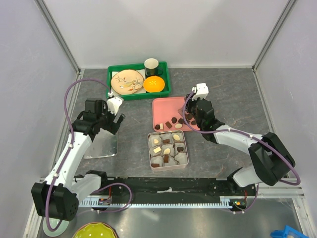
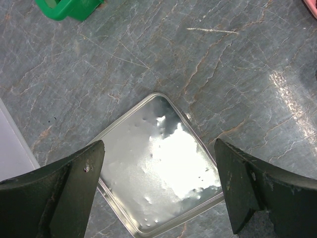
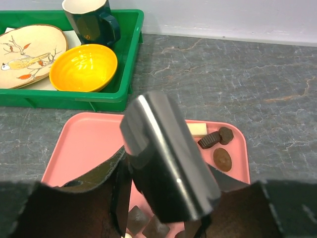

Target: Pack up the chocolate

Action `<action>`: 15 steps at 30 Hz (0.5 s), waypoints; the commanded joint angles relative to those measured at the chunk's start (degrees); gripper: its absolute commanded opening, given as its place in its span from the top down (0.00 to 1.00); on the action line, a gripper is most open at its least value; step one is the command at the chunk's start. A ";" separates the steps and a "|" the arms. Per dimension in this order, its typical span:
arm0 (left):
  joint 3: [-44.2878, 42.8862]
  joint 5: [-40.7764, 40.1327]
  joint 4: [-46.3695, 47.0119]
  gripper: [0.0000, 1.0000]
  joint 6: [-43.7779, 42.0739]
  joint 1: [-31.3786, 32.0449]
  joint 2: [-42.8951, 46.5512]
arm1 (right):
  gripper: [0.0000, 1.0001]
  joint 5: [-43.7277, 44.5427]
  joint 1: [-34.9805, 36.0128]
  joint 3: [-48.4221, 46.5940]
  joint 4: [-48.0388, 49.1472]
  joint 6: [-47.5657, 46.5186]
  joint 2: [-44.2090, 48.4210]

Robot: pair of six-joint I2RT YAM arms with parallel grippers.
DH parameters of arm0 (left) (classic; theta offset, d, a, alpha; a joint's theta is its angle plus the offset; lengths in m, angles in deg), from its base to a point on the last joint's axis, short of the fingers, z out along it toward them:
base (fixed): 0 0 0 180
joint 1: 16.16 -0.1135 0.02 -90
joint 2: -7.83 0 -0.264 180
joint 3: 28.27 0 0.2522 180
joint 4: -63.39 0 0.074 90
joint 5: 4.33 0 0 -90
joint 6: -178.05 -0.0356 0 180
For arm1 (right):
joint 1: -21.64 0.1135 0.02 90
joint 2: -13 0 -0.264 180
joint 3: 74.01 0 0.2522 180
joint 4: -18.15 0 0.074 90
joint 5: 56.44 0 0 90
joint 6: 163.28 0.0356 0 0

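right gripper clamped over the pink tray

right gripper (image 1: 191, 118) grasps a dark glossy block (image 3: 166, 158) above the pink tray (image 1: 166, 106). chocolate (image 1: 172, 122) lies loose on that tray and in the tin (image 1: 150, 148) at its 6 o'clock. left gripper (image 1: 116, 120), released, hangs over the lid (image 1: 101, 148) at the tin's 9 o'clock.

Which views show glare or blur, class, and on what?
Left wrist: white glare washes out the middle of the silver lid. Right wrist: the dark glossy block near the lens carries a bright streak and looks soft-edged. Top external: evenly lit and sharp, with only faint shadows.
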 commanded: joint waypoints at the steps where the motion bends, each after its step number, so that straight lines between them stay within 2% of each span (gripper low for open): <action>1: 0.08 0.36 1.21 0.01 -1.91 -0.12 1.08 | 0.53 1.43 0.45 0.52 -2.00 0.23 2.14; 15: -0.36 0.54 1.21 0.01 -1.91 -0.12 0.82 | 0.56 3.80 1.68 -1.15 -9.82 0.84 4.95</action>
